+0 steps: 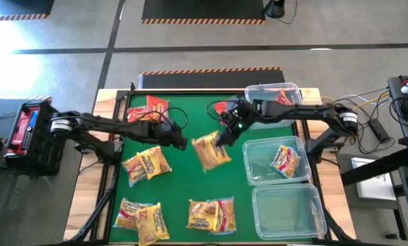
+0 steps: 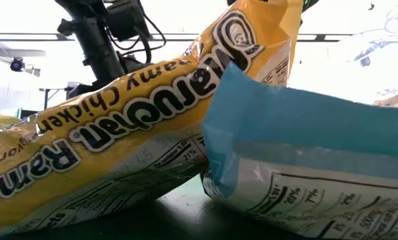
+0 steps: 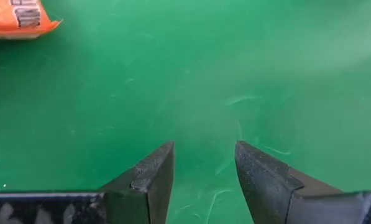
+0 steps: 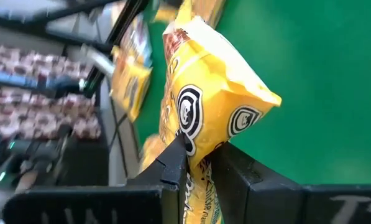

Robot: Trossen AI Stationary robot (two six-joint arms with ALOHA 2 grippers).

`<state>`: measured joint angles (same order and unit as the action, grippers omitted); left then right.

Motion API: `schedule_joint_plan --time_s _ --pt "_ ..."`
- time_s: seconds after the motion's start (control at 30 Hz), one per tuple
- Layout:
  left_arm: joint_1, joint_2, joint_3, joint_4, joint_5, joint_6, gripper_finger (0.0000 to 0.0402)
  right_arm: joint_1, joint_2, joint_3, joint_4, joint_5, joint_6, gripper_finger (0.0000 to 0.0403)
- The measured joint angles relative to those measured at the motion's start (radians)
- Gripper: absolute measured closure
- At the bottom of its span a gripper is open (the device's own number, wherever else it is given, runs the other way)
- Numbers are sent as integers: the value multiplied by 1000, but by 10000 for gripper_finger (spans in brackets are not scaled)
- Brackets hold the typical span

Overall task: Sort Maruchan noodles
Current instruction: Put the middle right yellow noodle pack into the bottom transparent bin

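Note:
My right gripper (image 1: 224,134) is over the middle of the green mat, shut on a yellow Maruchan packet (image 1: 210,152). My left gripper (image 1: 182,143) hovers open just left of that packet, its fingers (image 3: 154,177) over bare mat. Other packets lie flat on the mat: three red ones (image 1: 152,108) (image 1: 223,107) at the far side, yellow ones (image 1: 147,164) (image 1: 141,217) at the left and near left, and a yellow and a blue-white one (image 1: 210,214) at the near edge. The low view is filled by a yellow packet (image 2: 119,127) and a blue-white one (image 2: 305,153). My right gripper pinches the yellow packet between its two fingers by one sealed end (image 4: 196,155), coming slanting down from the table's right. The rest of the packet (image 4: 216,93) juts out past the fingertips. In the high view it looks lifted off the mat, tilted.
Three clear bins stand along the mat's right side: the far one (image 1: 294,89) holds a red packet, the middle one (image 1: 255,164) one blue-edged packet (image 1: 286,160), and the near one (image 1: 289,212) shows nothing inside. A red packet's corner (image 3: 17,18) shows in the left wrist view.

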<state>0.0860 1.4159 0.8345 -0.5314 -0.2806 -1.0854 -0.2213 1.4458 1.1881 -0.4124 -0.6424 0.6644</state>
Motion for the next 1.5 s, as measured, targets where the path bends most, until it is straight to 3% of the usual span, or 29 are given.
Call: schedule_joint_plan --time_s 0.2,0.47,0.77,1.27,1.4,1.5 --pt "0 6 0 1 1 -30 249 126 -99 0 -71 -108 94 351" --pt "0 5 1 0 27 -46 249 331 -195 0 -180 -19 206 351" --pt "3 4 1 -3 29 102 249 526 -195 -1 -199 23 471 351" --pt "3 4 1 -17 29 279 249 695 -324 12 -283 -20 1011 351" --pt "4 4 1 -15 11 292 249 728 -370 25 -392 -19 1098 351" --pt "6 4 1 -12 1 292 249 733 -382 32 -579 -15 1162 351"
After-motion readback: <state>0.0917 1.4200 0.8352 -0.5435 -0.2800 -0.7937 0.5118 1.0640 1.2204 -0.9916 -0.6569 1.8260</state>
